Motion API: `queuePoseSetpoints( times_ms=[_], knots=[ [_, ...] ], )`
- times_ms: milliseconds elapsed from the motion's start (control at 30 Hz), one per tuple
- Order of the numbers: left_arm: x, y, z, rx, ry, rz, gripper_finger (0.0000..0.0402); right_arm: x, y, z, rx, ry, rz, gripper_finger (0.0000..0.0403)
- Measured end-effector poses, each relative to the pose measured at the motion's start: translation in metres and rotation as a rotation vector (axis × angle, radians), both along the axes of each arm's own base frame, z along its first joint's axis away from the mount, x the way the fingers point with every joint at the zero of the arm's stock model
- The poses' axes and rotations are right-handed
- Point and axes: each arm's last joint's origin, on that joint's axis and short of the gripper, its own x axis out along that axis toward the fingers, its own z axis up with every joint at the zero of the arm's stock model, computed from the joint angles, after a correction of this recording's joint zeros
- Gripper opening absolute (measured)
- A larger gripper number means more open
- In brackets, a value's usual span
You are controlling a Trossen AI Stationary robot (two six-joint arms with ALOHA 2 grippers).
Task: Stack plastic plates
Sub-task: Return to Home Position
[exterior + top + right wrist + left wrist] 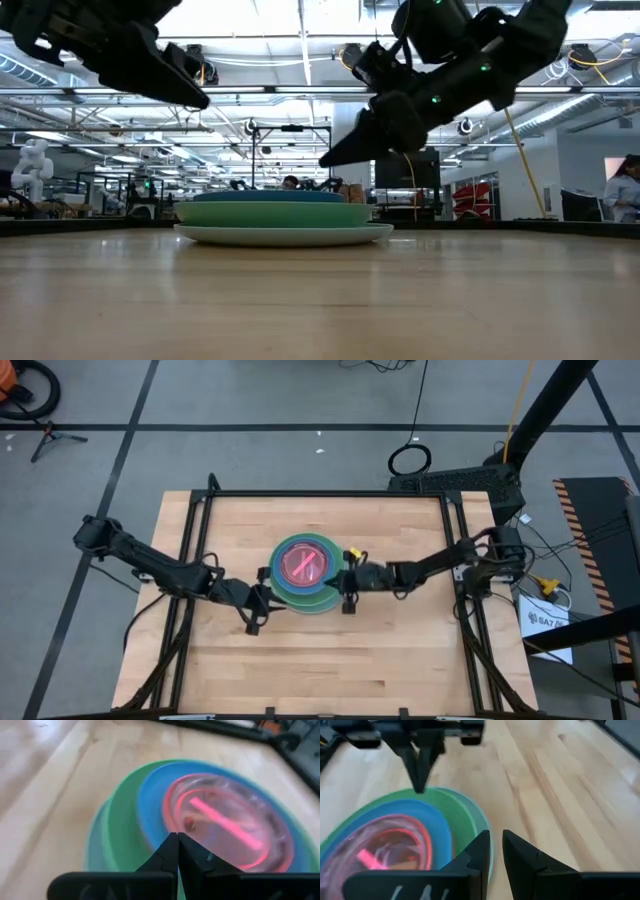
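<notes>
**Stacked plates between two raised tools.** The stack of plastic plates (305, 573) sits on the desk (400, 660), between the two tools.

The plates in the stack, from the top down:
- a pink plate (225, 822)
- a blue plate (150, 805)
- a green plate (120, 820)
- a light blue plate (487, 827), whose rim shows widest at the base

In the low view the stack (285, 222) lies flat, with both arms held above it and touching nothing.

The right tool (337, 582) points at the stack from one side. Its tip is over the nearest rim, and its fingers are clenched together on nothing (176, 837). It also appears in the left wrist view, across the plates, as one narrow point (420, 787).

The left tool (268, 598) faces the stack from the opposite side, just off the light blue rim. It is released: a narrow gap parts its fingers (495, 835), and nothing lies between them.
</notes>
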Motion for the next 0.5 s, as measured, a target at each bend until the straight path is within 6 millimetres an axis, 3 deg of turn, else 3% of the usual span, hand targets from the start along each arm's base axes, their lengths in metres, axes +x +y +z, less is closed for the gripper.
queuePoseSetpoints(
  times_ms=[233, 500],
  knots=[
    [-0.028, 0.016, 0.028, 0.030, -0.052, 0.035, 0.0060, -0.006, -0.031, 0.015, -0.075, -0.018, 0.038, 0.0000],
    [-0.060, 0.030, 0.050, 0.044, -0.124, 0.049, 0.0060, -0.051, -0.048, 0.030, -0.103, -0.063, -0.021, 0.0000]
  ],
)
